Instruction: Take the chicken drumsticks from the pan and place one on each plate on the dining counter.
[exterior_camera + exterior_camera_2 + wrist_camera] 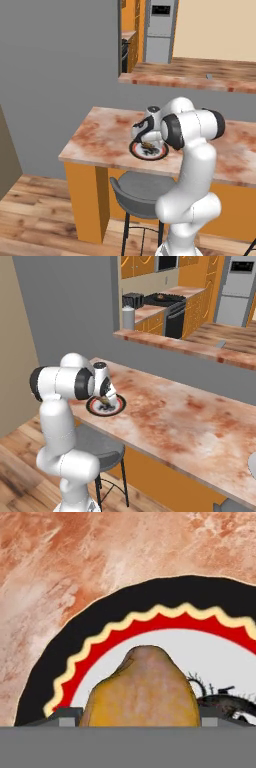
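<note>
A golden-brown chicken drumstick (145, 692) sits between my fingertips (70, 714) and fills the gap between them. Beneath it lies the white plate with a dark rim (75, 642), ringed in red and cream. That plate (135, 149) rests on the marbled dining counter (100, 135) near its left end. My gripper (147, 142) points down onto the plate (120, 404), shut on the drumstick (104, 402), which is at or just above the plate's surface. A pale plate (252, 466) shows at the counter's far right edge. The pan is visible on the distant stove (167, 301).
A grey stool (145, 192) stands under the dining counter below the plate. Behind it a grey wall carries a higher marbled ledge (190, 75), with the kitchen and a fridge (161, 25) beyond. Bare counter (185, 421) stretches to the right of the plate.
</note>
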